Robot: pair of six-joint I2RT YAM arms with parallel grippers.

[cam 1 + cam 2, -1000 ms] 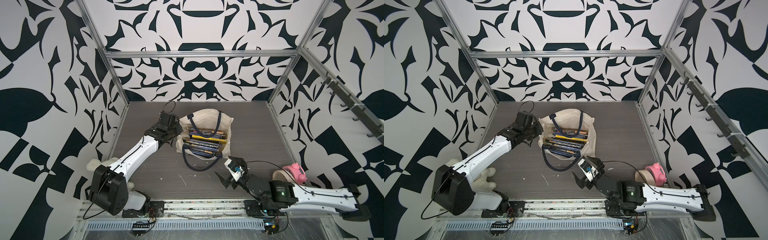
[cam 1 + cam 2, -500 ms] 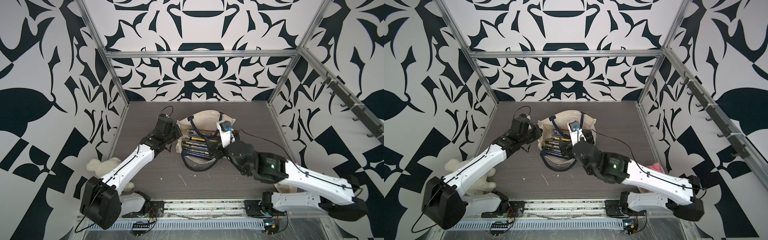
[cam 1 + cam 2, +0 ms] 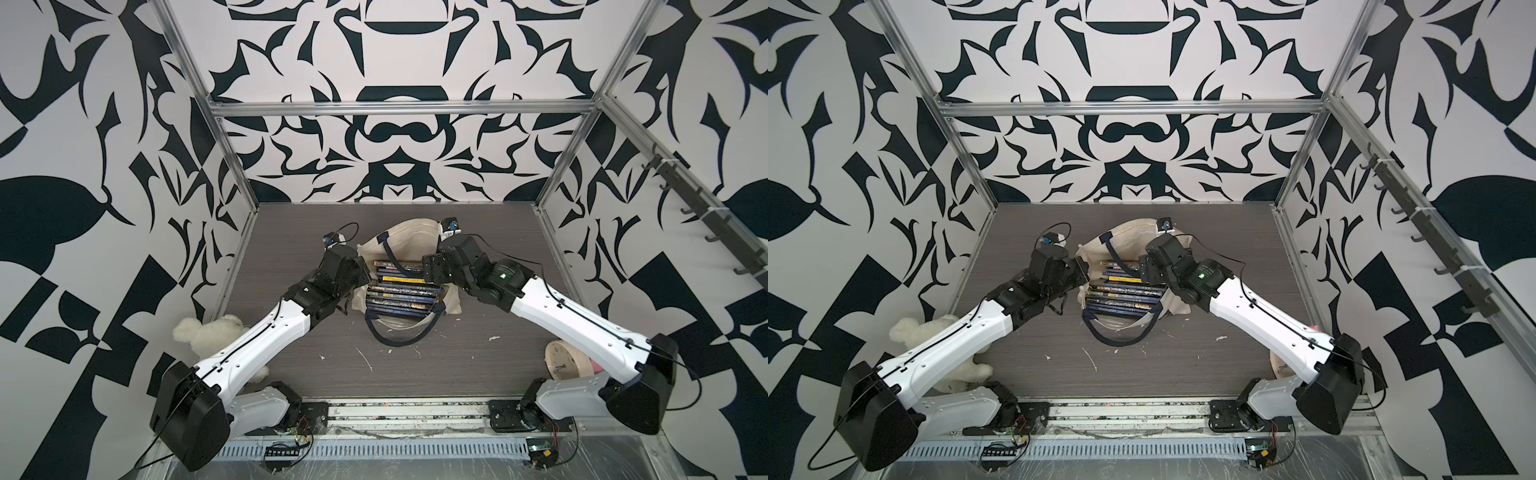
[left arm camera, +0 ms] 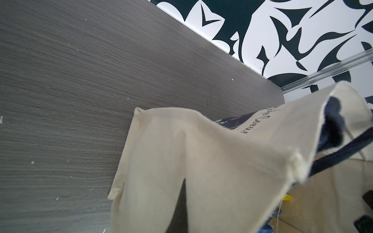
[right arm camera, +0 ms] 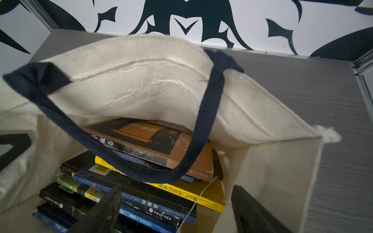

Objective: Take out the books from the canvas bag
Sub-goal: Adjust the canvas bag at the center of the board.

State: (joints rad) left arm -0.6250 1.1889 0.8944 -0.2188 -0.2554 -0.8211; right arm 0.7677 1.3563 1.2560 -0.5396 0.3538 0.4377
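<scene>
Right gripper (image 5: 175, 188) is spread wide with nothing in it, fingers hovering just over the books (image 5: 161, 193) stacked inside the canvas bag (image 3: 411, 232), centre of both top views. Left gripper (image 3: 362, 270) is clamped tight on the bag's left rim. A blue book (image 5: 149, 221), lower middle of the right wrist view, reads "ANIMAL FARM".

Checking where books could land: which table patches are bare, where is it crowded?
Bare: front middle of the table, between the arms, bag handle and rail; also the strip between bag and back wall. Crowded: the bag, flanked by left gripper and right gripper; bear and clock in the front corners.
</scene>
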